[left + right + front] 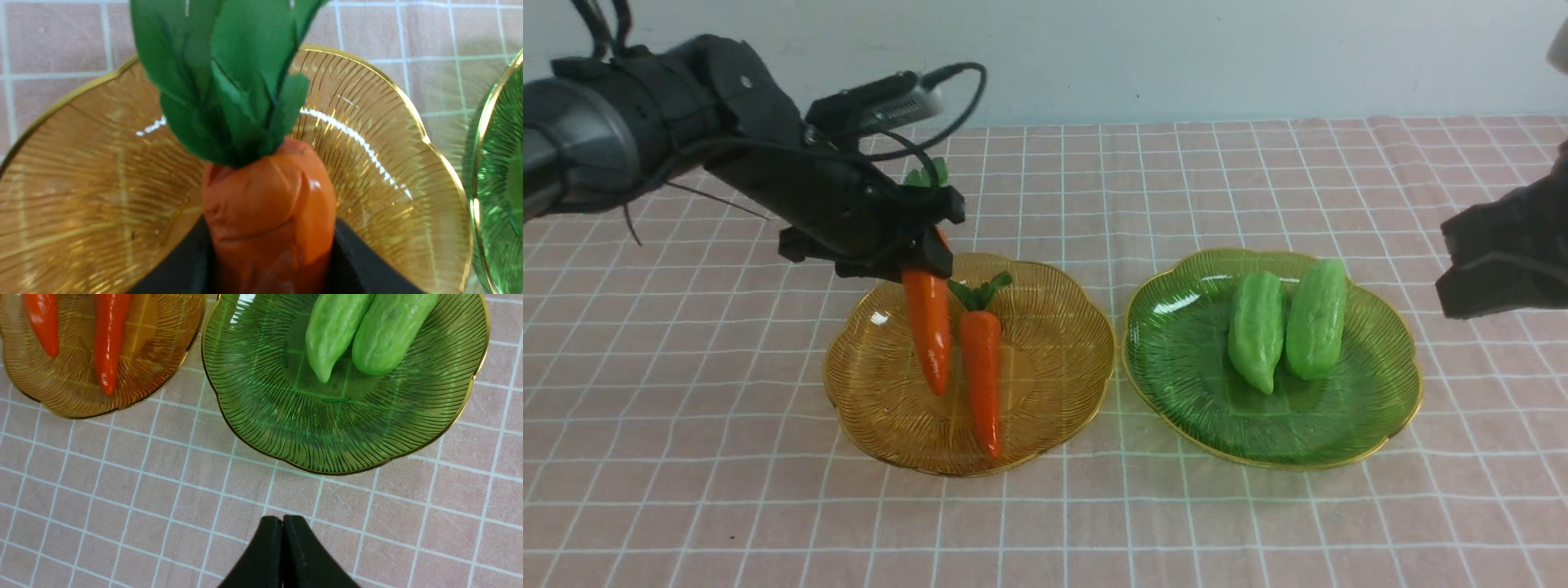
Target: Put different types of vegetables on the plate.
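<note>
Pinching one carrot (929, 327) over the amber plate (1062, 343), at nine o'clock of the lying carrot (983, 367), the left gripper (923, 253) seems one release from finishing. Both gourds (1256, 327) lie on the green plate (1176, 359) at three o'clock. The right gripper (282, 522) is pressed together, empty.

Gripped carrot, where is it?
Front view, left side: the gripped carrot hangs tip-down from the left gripper over the amber plate, beside the other carrot.

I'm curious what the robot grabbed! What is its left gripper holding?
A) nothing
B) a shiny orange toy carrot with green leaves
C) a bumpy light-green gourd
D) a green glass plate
B: the left gripper is closed around the thick top of the shiny orange toy carrot with green leaves, above the amber ribbed glass plate.
</note>
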{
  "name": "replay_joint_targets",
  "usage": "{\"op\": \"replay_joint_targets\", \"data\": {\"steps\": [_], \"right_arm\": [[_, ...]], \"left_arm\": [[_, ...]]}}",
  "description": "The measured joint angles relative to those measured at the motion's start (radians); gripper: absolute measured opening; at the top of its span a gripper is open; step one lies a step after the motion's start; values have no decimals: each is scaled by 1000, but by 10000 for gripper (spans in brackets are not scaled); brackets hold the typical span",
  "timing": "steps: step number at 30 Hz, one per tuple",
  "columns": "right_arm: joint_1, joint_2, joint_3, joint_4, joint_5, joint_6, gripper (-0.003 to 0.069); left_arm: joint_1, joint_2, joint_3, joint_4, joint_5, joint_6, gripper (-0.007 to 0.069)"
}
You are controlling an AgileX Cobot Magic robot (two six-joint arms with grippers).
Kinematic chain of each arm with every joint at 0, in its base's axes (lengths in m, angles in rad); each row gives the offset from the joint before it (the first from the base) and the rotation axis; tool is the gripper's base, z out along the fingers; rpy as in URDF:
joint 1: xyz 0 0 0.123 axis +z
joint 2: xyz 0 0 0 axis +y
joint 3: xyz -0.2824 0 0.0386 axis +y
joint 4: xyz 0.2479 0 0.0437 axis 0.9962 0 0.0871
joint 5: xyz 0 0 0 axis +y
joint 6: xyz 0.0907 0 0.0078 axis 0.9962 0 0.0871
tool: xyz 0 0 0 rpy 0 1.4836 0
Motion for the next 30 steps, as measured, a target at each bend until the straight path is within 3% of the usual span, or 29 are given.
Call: {"op": "replay_joint_targets", "data": {"steps": [7,14,18,22,27,30], "right_arm": [[0,-184,0,-2,0,0,-16],[0,-388,3,-36,7,0,-16],[0,-552,59,-74,8,0,-16],[0,-701,198,-87,-8,0,-16],[0,-887,500,-85,-292,-7,-16],[0,-951,668,-71,-545,-36,-16]], "left_arm": [[-3,11,0,8,-12,0,468],[-3,5,0,14,-7,12,487],[-3,-18,0,32,14,19,410],[-3,-47,0,55,51,20,273],[-3,-84,0,79,81,30,51],[-3,-92,0,83,85,37,13]]}}
